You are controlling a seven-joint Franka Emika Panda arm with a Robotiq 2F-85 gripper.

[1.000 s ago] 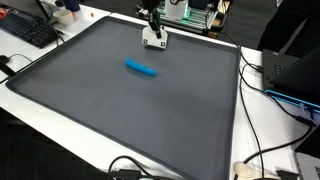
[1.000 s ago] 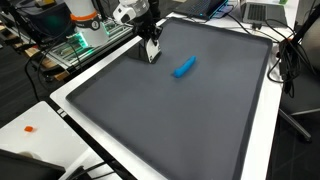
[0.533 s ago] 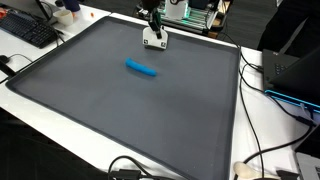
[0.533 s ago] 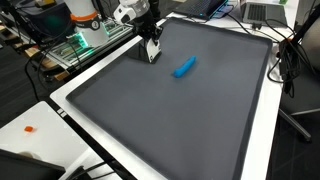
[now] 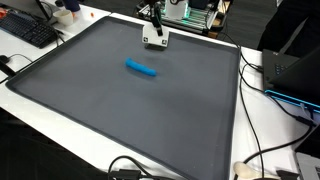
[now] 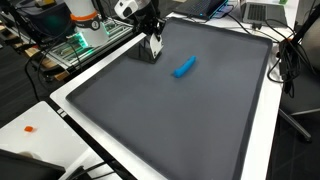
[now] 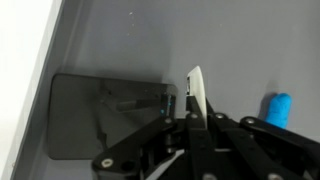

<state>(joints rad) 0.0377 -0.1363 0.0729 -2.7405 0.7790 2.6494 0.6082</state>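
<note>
One broad white counter (image 5: 255,115) lies under it all, with a grey mat (image 5: 120,115) covering most of it. The gripper (image 6: 153,44) hangs near the mat's rim, pinched tight on a thin white piece (image 7: 196,92). Only the wrist view shows it edge-on between the fingers. A blue cylinder (image 5: 141,68) lies flat, well apart from the gripper, out mid-mat. An exterior view adds a keyboard (image 5: 30,30) and cables (image 5: 262,85) off the mat.

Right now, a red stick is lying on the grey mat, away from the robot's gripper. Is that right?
Not quite. The stick is blue, not red, as both exterior views show. It does lie on the grey mat, away from the gripper.
</note>
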